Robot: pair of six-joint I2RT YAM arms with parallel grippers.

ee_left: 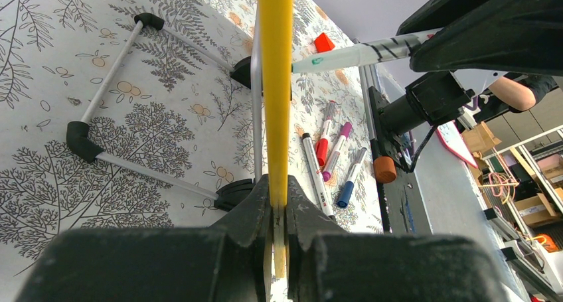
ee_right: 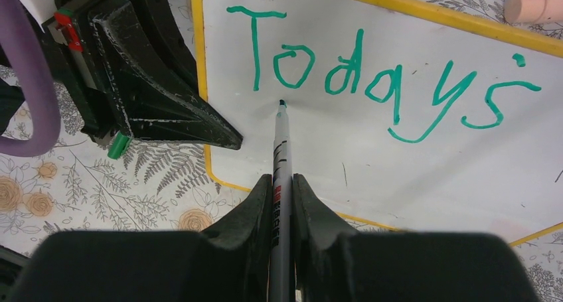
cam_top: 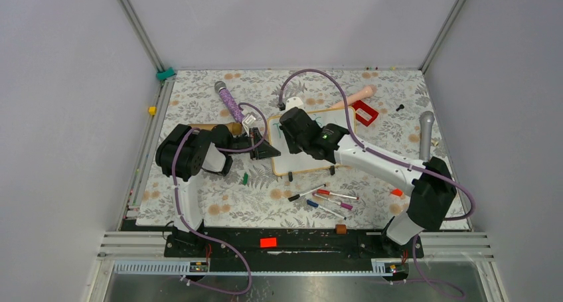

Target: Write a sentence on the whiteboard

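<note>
Floral table (ee_right: 80, 202); whiteboard (ee_right: 411, 176) edges cut off, sentence (ee_right: 372, 83) only "Todays" above marker (ee_right: 280, 149)

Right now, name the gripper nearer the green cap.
Left. The left gripper, clamping the whiteboard edge, is beside the green cap; the right gripper holds a marker over the board.

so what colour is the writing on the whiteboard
Green; the writing shows best in the right wrist view.
</note>
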